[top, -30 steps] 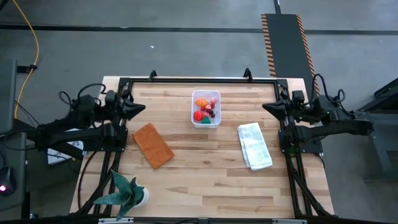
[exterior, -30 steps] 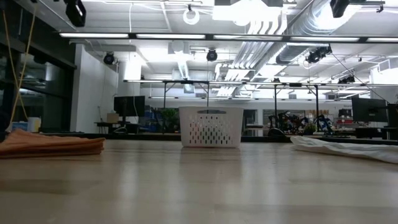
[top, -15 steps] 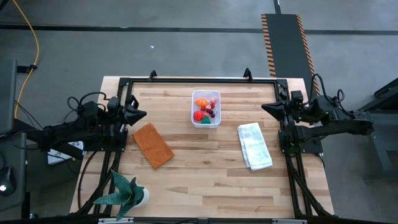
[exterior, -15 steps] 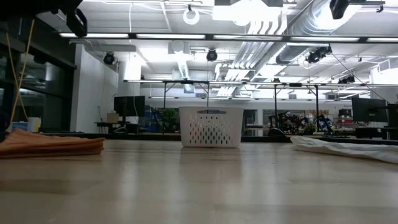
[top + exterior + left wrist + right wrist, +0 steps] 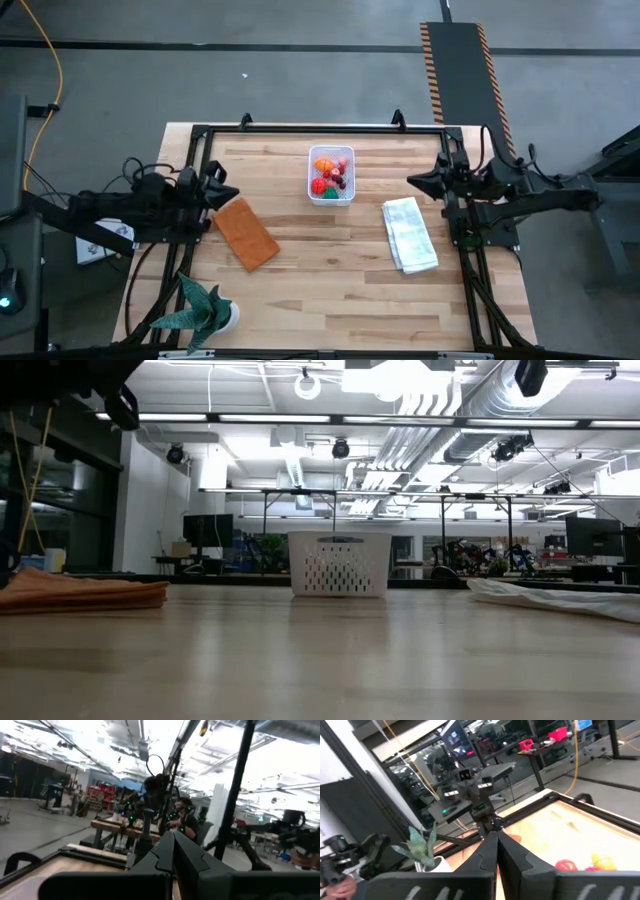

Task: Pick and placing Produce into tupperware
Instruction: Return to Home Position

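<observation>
The produce [image 5: 328, 177] lies heaped inside the white tupperware [image 5: 331, 201], which stands at the far centre of the wooden table [image 5: 330, 290]; no piece shows outside it. The left gripper [image 5: 228, 191] hangs at the table's left edge with its fingers pressed together on nothing, the tip just beside the far corner of an orange-brown pad [image 5: 245, 233]. The right gripper [image 5: 412, 183], likewise closed and empty, points in from the right edge, near the far end of a folded white cloth [image 5: 410, 235]. A green spiky plant [image 5: 200, 308] stands at the near left corner.

With the sorting apparently finished, the step in hand is the return to rest. Doing it well likely means pulling each arm straight back toward its own side, fingers kept together — high enough that the left tip does not drag the pad and the right does not catch the cloth. Neither arm needs to pass over the tub; a sweep across it could tip so light a container.

No brand, label or readable writing shows on the tub, the produce or the table — the only marking is a dark floor mat [image 5: 460, 70] with orange-and-black striped edges, beyond the far edge.
</observation>
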Tool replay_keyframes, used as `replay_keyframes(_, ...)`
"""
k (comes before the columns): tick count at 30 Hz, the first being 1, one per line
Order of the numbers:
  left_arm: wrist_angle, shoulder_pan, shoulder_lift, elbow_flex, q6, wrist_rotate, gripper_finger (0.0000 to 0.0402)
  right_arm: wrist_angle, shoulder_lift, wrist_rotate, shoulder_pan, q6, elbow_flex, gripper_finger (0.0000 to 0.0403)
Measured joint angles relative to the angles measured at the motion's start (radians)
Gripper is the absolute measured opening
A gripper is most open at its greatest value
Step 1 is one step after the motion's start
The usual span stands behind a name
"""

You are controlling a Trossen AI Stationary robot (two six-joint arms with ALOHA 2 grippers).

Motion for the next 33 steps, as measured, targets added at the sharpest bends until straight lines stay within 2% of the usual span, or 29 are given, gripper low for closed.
replay_keyframes(4,0.01,-0.014,0.0,-0.033,0.006,-0.01,0.0,0.016,0.0,0.015,0.022,-0.004,0.0,0.0)
replay_keyframes(11,0.132,-0.013,-0.001,-0.122,0.006,0.0,0.0,-0.001,-0.01,0.032,0.041,-0.01,0.0,0.0)
replay_keyframes(24,0.163,-0.013,-0.002,-0.149,0.039,0.011,0.0,-0.035,-0.015,0.034,0.041,-0.011,0.0,0.0)
replay_keyframes(29,0.008,-0.013,-0.005,-0.15,-0.043,0.012,0.0,-0.067,-0.036,0.033,0.041,-0.008,0.0,0.0)
replay_keyframes(33,-0.044,-0.013,-0.015,-0.15,-0.059,0.028,0.0,-0.085,-0.059,0.033,0.041,-0.003,0.0,0.0)
